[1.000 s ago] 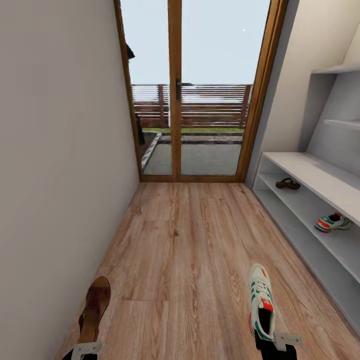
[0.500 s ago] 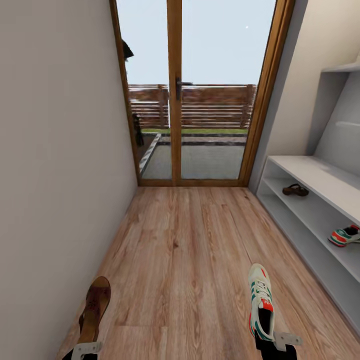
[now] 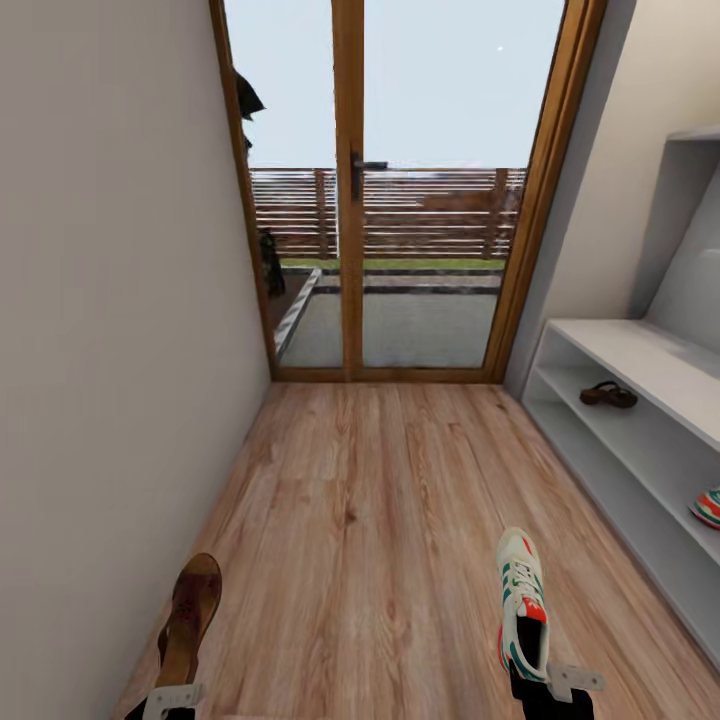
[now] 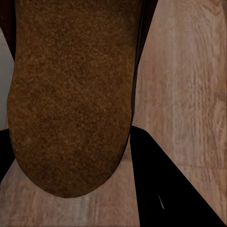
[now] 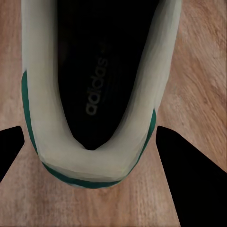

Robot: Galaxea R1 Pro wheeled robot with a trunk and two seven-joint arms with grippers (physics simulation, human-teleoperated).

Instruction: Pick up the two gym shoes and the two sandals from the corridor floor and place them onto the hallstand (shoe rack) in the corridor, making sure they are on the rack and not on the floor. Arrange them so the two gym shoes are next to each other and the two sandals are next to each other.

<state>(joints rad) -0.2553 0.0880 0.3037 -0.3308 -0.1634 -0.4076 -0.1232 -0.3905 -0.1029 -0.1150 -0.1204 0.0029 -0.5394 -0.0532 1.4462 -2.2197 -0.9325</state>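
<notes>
1. The left gripper (image 3: 172,700) carries a sandal (image 3: 188,618) by its heel. In the left wrist view the tan footbed (image 4: 71,94) sits between dark fingers (image 4: 165,189), closed on it.
2. The right gripper (image 3: 548,688) holds a gym shoe (image 3: 523,605) by the heel. In the right wrist view the white heel collar (image 5: 94,161) lies between the fingers (image 5: 194,161), which appear closed on it.
3. The hallstand (image 3: 640,360) stands at the right, with the other sandal (image 3: 608,395) and other gym shoe (image 3: 708,507) on its middle shelf, well apart.
4. Risk: each shoe is held only at the heel and juts forward, so it could pivot or slip to the corridor floor (image 3: 380,500) while the robot turns.
5. Risk: the shelved pair sit far apart, so each carried shoe could land beside the wrong partner.
</notes>
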